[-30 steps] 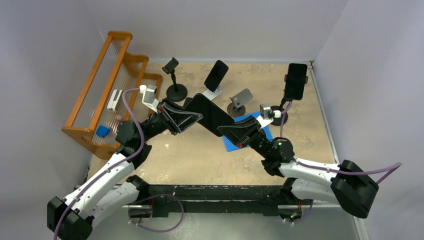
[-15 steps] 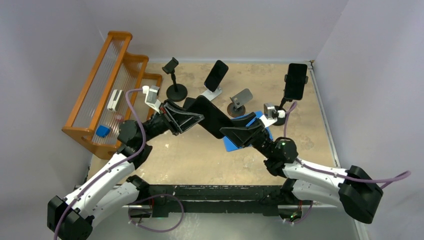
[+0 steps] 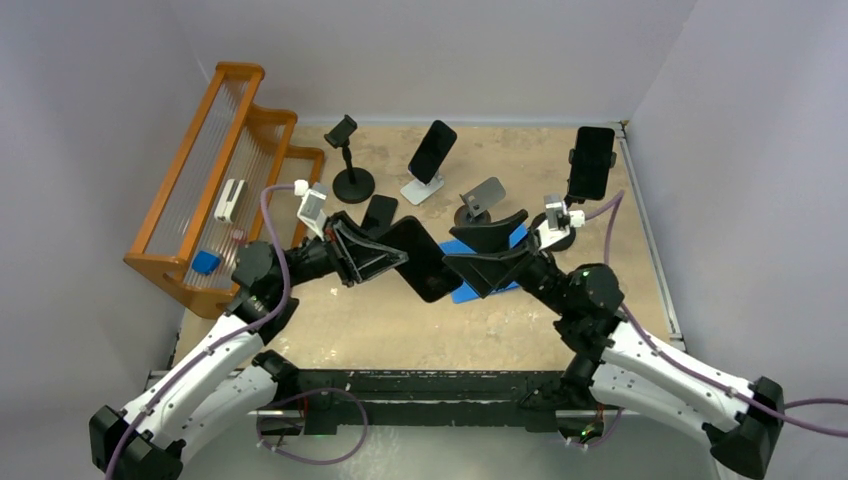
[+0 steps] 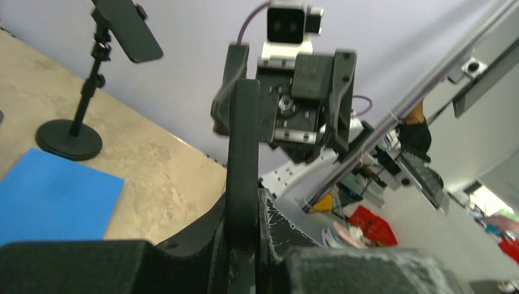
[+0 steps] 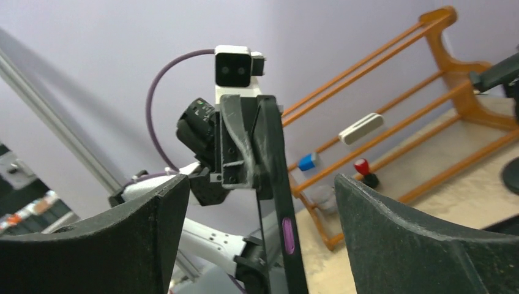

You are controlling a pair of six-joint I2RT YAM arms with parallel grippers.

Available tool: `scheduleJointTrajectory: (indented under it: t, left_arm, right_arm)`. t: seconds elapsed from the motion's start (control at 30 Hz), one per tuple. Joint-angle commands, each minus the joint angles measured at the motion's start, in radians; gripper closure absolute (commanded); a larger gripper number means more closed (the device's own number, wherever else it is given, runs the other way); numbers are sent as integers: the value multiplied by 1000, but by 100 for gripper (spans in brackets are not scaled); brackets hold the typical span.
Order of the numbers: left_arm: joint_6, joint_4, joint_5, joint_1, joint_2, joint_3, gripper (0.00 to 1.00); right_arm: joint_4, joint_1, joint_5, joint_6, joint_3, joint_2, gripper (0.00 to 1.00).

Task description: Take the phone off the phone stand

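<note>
Over the blue mat [image 3: 463, 292], the left pincer [image 3: 400, 255] clamps the phone [image 3: 425, 265] by its edge, evidently carrying it alone, while the right pincer [image 3: 452, 245] gapes empty.

Orange wooden rack [image 3: 243, 72] at far left of the surface [image 3: 400, 320], stepped in tiers, thin rods strung between its end frames, long side running along the left wall [image 3: 90, 120]. White block [image 3: 230, 199] rests on the rods about midway along. Blue piece [image 3: 205, 262] sits at the rack's near end, low down. Small red-topped piece [image 5: 362, 166] sits between them, lower tier; exact type unclear. Blue mat [image 4: 55, 199] lies flat on the surface, right of centre, partly covered from above. Surface is tan, mottled. Plain pale walls on left, far and right sides. Blurred room clutter beyond the near edge, including something red [image 4: 367, 223].
</note>
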Motion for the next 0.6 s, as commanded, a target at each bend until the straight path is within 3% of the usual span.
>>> scheduleJointTrajectory:
  t: [0.0, 0.23, 0.4, 0.57]
  left_arm:
    - [95, -44, 152, -4, -38, 79, 100]
    - [201, -151, 377, -3, -63, 116, 100]
    - [281, -234, 470, -3, -59, 157, 100]
    - [358, -343, 475, -4, -42, 208, 100]
  right_arm:
    - [-391, 6, 11, -208, 147, -82, 11]
    - [-649, 7, -157, -369, 198, -165, 16]
    - [-630, 6, -373, -408, 182, -133, 20]
    - [-518, 7, -473, -372, 131, -141, 21]
